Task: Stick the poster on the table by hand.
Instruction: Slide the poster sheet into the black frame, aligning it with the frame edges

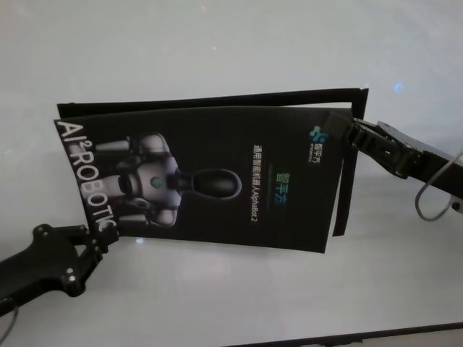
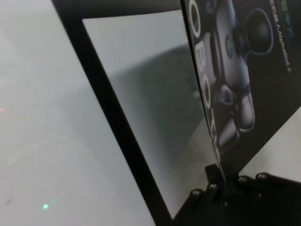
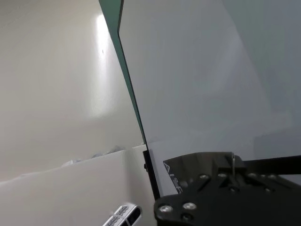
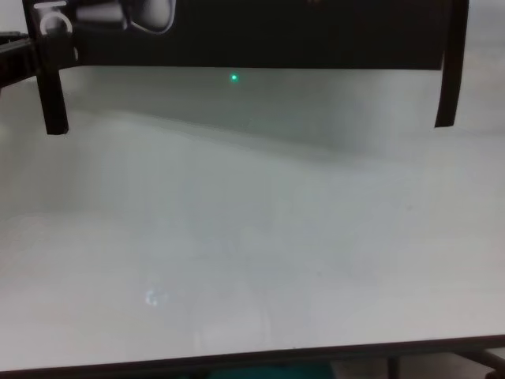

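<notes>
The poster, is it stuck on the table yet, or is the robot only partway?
Partway. Done: both grippers have hold of the poster, the left gripper at its near left corner, the right gripper at its far right edge. In hand: the chest view shows it hanging above the table. Left: lowering it flat and pressing it down.

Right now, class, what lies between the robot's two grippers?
The poster spans the whole stretch, held between the left gripper and right gripper above the table; the head view shows it.

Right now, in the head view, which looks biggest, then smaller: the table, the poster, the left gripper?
1. The table, largest.
2. The poster.
3. The left gripper, smallest, though it sits nearer the camera.
</notes>
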